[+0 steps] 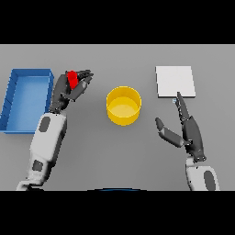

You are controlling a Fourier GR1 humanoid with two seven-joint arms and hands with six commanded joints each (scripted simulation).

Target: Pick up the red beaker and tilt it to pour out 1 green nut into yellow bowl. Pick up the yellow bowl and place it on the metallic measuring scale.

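Spillage is the worry from where I stand. Left hand has its fingers curled round the red beaker, holding it up over the worktop's left part, just right of the blue tray and well to the left of the yellow bowl. Most of the beaker is buried in the fingers, so I cannot tell how it is tilted or whether a green nut is inside; none shows anywhere, and the bowl looks empty as far as I can tell.

If the hand tips the beaker where it is now, I reckon anything coming out would land on the grey table or roll toward the tray, not into the bowl. A steep tilt could also let out more than one nut. The hold looks like a pinch near the fingertips, so the beaker might twist or slip as the wrist turns.

Right hand lies near the worktop's right side, fingers straight and spread, thumb out, holding nothing; its fingertip reaches up to the near edge of the metallic measuring scale, a pale square near the far right. A careless sweep there could nudge the scale.
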